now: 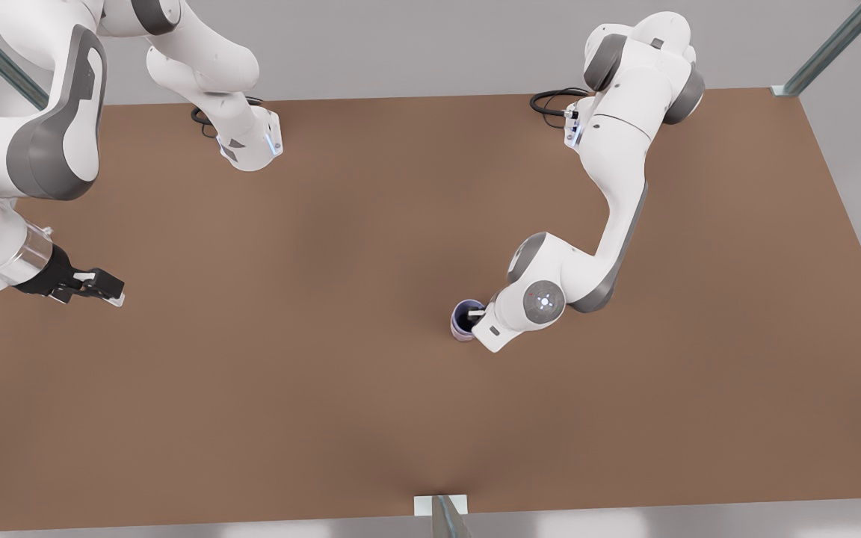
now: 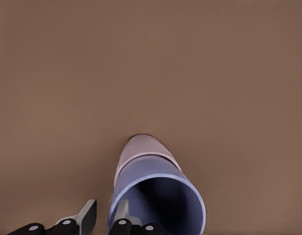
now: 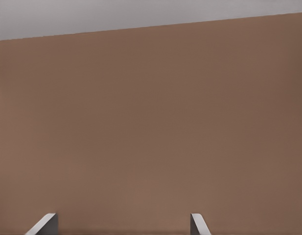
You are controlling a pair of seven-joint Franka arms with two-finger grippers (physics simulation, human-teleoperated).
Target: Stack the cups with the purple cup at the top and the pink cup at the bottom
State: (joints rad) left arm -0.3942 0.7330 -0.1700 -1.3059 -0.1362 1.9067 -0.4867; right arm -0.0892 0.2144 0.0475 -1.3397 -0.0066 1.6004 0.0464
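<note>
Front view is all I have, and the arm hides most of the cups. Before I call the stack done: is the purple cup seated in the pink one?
Observer: Yes. In the left wrist view the purple cup sits nested inside the pink cup, whose wall shows as a band below it.
Operator: Is the gripper there gripping it?
Observer: It looks released. The left gripper straddles the purple cup's wall, and its outer finger stands clear of it.
Operator: And the other arm?
Observer: The right gripper waits open over bare table.
</note>
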